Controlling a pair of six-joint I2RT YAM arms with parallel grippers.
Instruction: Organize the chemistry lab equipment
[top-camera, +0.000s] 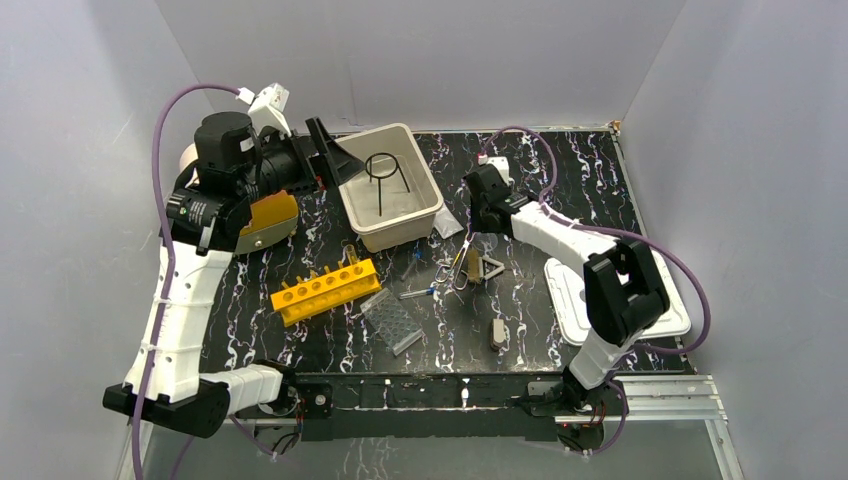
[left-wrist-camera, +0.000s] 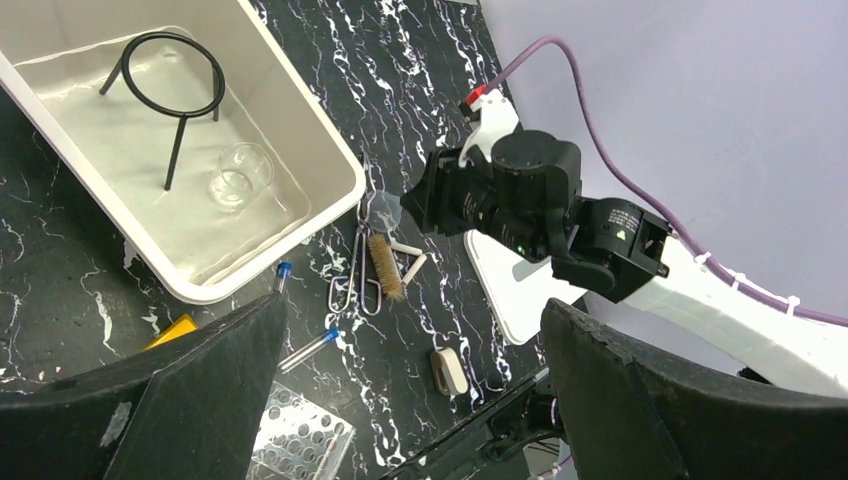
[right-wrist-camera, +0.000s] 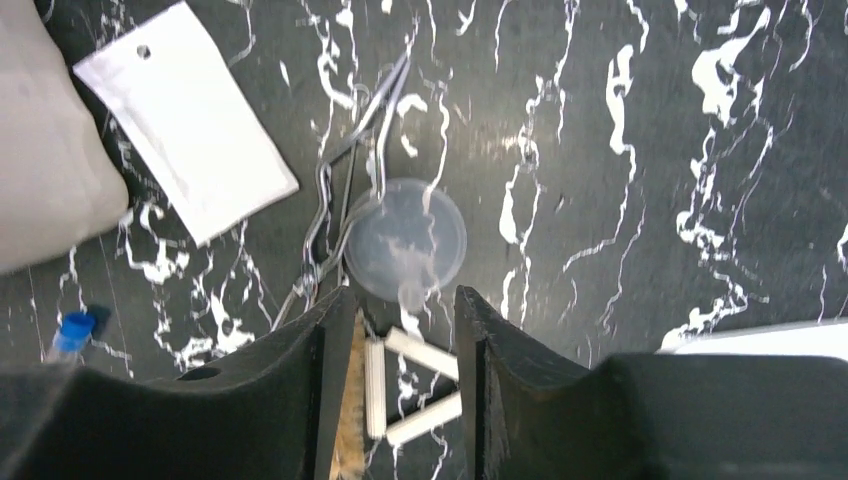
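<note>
Along the near edge, a yellow tube rack (top-camera: 325, 288) and thin blue-tipped tools (top-camera: 418, 293) are lying loose. At mid-table the metal forceps (top-camera: 458, 268), pale triangle (top-camera: 491, 268) and small clear bag (right-wrist-camera: 185, 120) are waiting. There the right gripper (right-wrist-camera: 398, 320) is hovering, jaws parted and clamping nothing, at a clear round dish (right-wrist-camera: 405, 240). Toward the far edge, the beige tub (top-camera: 400, 234) is holding the black wire ring-stand (top-camera: 383, 168). The left gripper (left-wrist-camera: 412, 310) is hanging released above. Most sorting appears to be remaining.

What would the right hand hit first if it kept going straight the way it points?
Probably the clear round dish, just ahead of the right hand; the pale triangle seen between its fingers might touch first, since depth is unclear.
</note>
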